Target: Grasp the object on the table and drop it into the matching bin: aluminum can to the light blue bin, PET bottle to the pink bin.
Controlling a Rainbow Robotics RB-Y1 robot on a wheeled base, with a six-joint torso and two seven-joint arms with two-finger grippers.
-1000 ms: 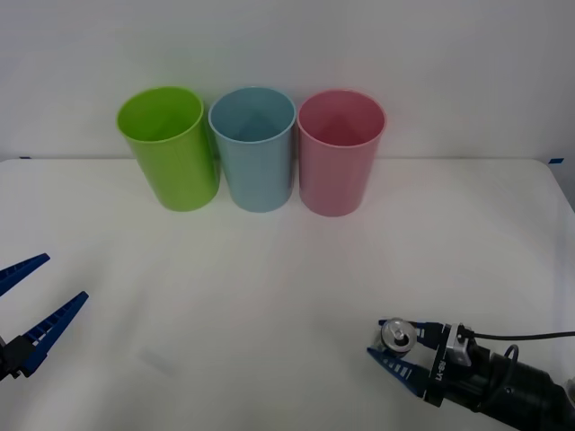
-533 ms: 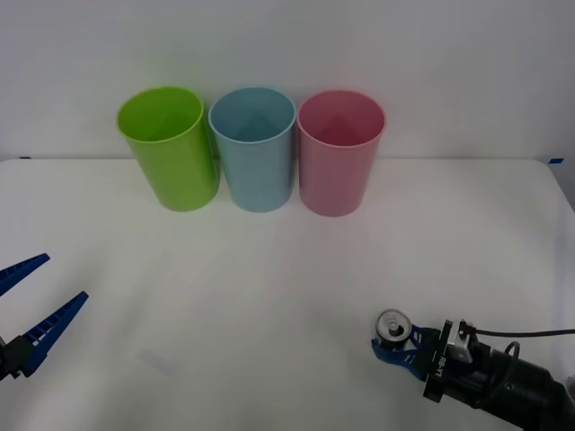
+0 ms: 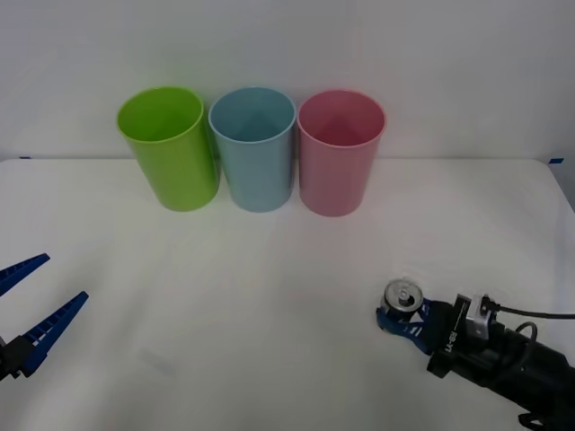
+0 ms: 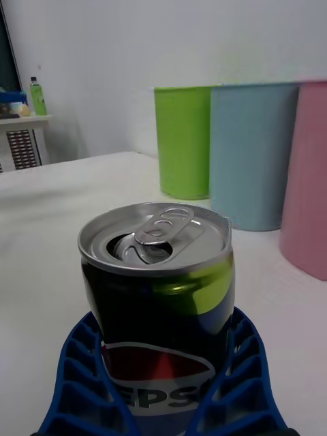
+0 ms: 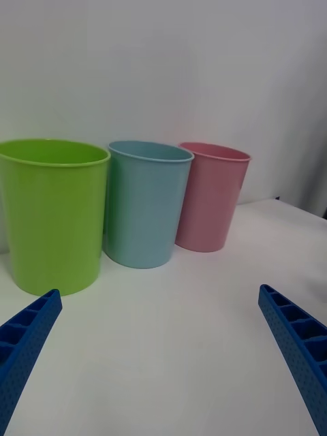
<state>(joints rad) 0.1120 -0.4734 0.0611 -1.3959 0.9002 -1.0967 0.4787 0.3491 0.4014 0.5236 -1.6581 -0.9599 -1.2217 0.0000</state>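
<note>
My right end effector (image 3: 402, 316) is clamped on the aluminum can (image 3: 402, 297), near the front right of the surface (image 3: 287, 296), well apart from the bins. Fingers (image 4: 82, 381) grip only the lower body, so the can stands tall above them.

Risks:
- low grip plus a smooth wall, so the can may tilt or slip on a fast swing
- tab is popped, so any leftover liquid spills if I tip it early
- light blue bin (image 3: 254, 148) sits touching or nearly touching the pink bin (image 3: 340, 151) and the lime green bin (image 3: 169, 146); an off-centre release lands in the wrong bin or clips a rim

Left end effector (image 3: 31, 310) is spread wide, parked at the front left.

Label: Pepsi globe logo, "EPS" readable, the rest is behind my fingers.
</note>
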